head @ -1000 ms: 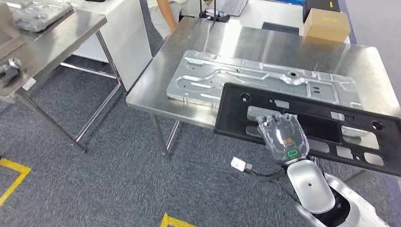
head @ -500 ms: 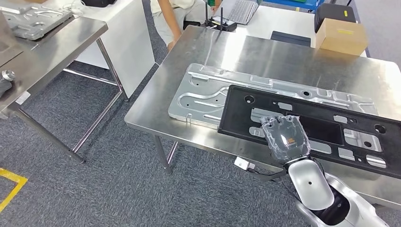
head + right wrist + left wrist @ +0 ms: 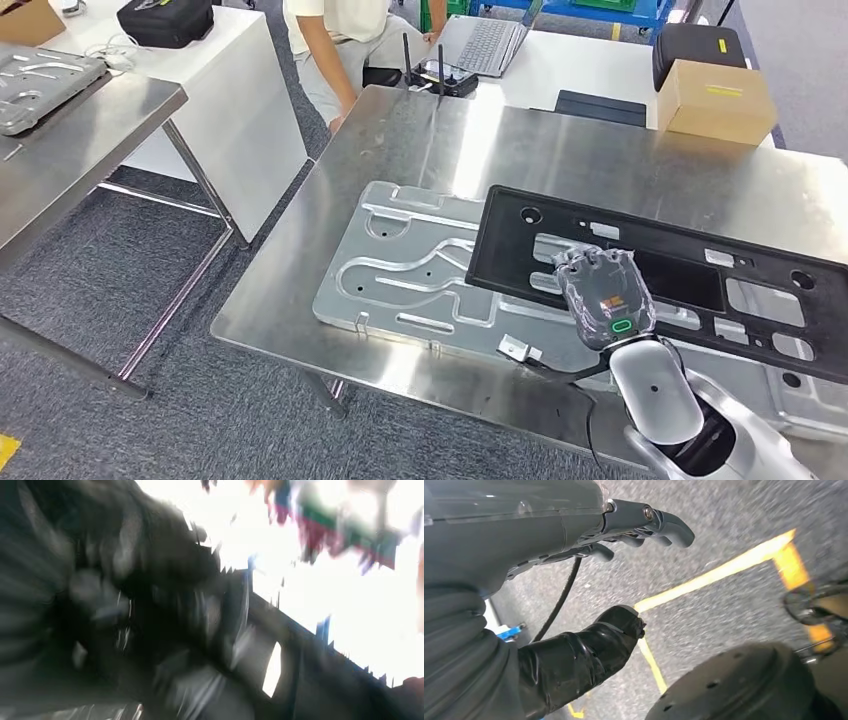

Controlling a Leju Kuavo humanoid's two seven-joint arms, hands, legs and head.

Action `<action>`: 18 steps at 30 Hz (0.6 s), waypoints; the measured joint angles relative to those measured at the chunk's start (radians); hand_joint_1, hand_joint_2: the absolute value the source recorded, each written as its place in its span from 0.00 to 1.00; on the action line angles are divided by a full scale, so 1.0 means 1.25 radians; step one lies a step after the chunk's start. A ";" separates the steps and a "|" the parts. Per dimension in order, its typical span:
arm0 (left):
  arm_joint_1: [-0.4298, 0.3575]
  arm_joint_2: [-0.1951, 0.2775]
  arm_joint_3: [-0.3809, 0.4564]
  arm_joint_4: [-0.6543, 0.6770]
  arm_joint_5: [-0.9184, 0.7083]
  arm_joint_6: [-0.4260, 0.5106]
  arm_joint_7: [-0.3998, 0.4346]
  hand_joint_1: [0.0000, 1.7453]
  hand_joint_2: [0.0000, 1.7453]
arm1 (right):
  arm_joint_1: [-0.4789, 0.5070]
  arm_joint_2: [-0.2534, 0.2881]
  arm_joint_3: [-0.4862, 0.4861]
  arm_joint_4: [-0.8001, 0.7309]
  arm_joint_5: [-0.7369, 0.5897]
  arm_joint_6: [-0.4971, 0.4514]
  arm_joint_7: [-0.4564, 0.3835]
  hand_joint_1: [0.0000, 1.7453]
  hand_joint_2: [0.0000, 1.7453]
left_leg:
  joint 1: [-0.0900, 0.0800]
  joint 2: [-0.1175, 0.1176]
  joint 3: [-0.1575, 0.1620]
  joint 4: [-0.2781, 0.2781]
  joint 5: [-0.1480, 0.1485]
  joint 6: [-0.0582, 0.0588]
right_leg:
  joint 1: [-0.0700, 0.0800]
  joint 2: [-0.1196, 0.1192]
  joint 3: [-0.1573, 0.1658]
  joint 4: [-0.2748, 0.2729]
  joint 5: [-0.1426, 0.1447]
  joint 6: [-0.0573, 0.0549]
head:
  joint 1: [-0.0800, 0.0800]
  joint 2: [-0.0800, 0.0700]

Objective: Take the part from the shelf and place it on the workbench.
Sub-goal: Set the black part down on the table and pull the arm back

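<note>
The task looks well past its first half. The black panel [image 3: 660, 275], a long flat part with cut-out holes, is off the shelf and in the grasp of the right hand [image 3: 600, 298], held out over the steel workbench [image 3: 560, 140]. What is left, by the look of it, is to lower the panel onto the bench and let go.

In the head view the right hand reaches up from below and grips the panel along its near long edge, toward the panel's left end. The back of the hand faces the camera and the fingers curl over the edge onto the panel's top face. Most of the panel stretches away to the right of the hand and runs out of the picture. The right wrist view is too blurred to add detail, though a dark panel with a bright slot sits close against the hand.

The panel hangs above a large silver plate [image 3: 420, 270] that already lies flat on the workbench, overlapping the plate's right part. Whether the panel touches the plate or floats just over it cannot be told from these pictures.

The left hand [image 3: 574, 535] hangs down over grey carpet with yellow floor tape [image 3: 724, 570]. It holds nothing, and its fingers are loosely bent and apart.

A cardboard box [image 3: 715, 100] and a laptop [image 3: 490, 40] stand at the far side, and a person [image 3: 340, 30] sits beyond the bench.
</note>
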 joint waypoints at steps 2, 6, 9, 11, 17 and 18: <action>0.001 0.002 0.000 0.000 0.000 0.000 0.000 0.00 1.00 | 0.006 0.003 0.001 0.005 0.001 -0.001 -0.001 1.00 1.00 | 0.000 -0.007 0.018 -0.028 0.038 0.007 | 0.003 0.005 0.017 0.007 0.000 0.007 | 0.001 0.000; -0.003 0.001 0.001 0.000 0.000 0.000 -0.001 0.00 1.00 | 0.003 0.004 0.001 0.009 0.004 -0.005 -0.001 1.00 1.00 | 0.010 -0.002 0.076 -0.052 0.017 0.012 | 0.002 -0.001 -0.080 0.170 0.056 0.024 | 0.006 0.000; -0.006 0.000 0.002 0.000 0.001 -0.001 -0.002 0.00 1.00 | 0.005 0.004 0.002 0.015 0.006 -0.009 -0.002 0.50 0.50 | 0.015 -0.003 0.116 -0.054 -0.012 0.009 | -0.008 -0.005 -0.159 0.222 -0.044 0.039 | 0.007 0.000; -0.004 -0.001 0.002 0.000 0.005 -0.005 -0.006 0.00 1.00 | 0.007 0.004 0.002 0.020 0.007 -0.013 -0.004 0.00 0.00 | 0.019 -0.005 0.148 -0.054 -0.038 0.004 | -0.015 -0.007 -0.180 0.186 -0.101 0.046 | 0.007 0.000; -0.010 -0.006 0.004 0.000 0.024 -0.021 -0.021 0.00 0.00 | 0.011 0.006 0.004 0.043 0.013 -0.037 -0.013 0.00 0.00 | 0.024 -0.008 0.198 -0.031 -0.109 -0.024 | -0.012 -0.011 -0.179 0.010 0.158 0.024 | 0.007 0.000; -0.012 -0.006 0.005 0.000 0.029 -0.021 -0.024 0.00 0.00 | 0.011 0.006 0.003 0.045 0.015 -0.041 -0.014 0.00 0.00 | 0.025 -0.006 0.198 -0.025 -0.112 -0.029 | -0.011 -0.009 -0.172 0.011 0.153 0.015 | 0.007 0.000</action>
